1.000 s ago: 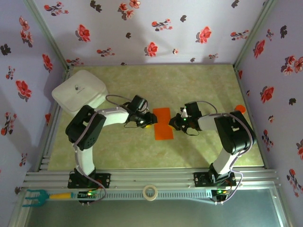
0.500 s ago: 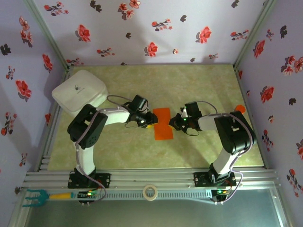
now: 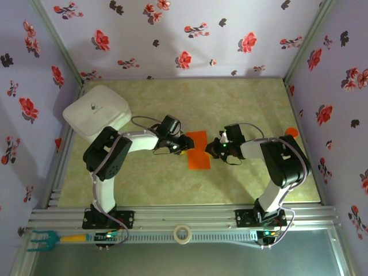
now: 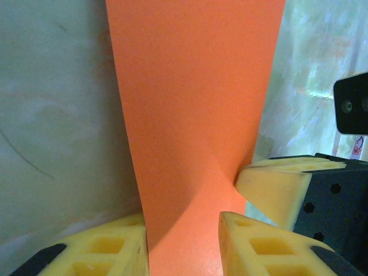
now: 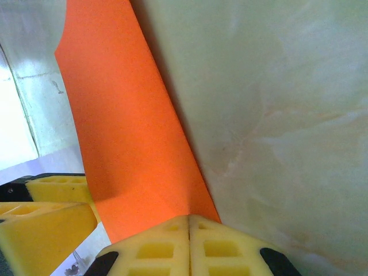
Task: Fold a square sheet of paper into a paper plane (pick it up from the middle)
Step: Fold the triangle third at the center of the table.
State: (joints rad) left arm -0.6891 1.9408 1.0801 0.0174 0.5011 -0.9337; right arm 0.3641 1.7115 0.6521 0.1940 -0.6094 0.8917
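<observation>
Lab test booth: floral-papered walls (image 3: pixel 172 29), aluminium frame rail (image 3: pixel 190 217).

My left arm's (image 3: pixel 107 153) elbow has crept rightward, edging the left hand (image 3: pixel 182 148) slightly up the worktop (image 3: pixel 230 103) beside the square sheet of paper (image 3: pixel 198 150).

No legible text, label, brand, number or sign on anything here.

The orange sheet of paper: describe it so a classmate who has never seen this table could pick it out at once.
On the pale green table, look at the middle, between the left gripper and right gripper of the two black arms. The sheet of paper sits there: thin, plain, bright orange, unlike the bulky white box at the far left.
</observation>
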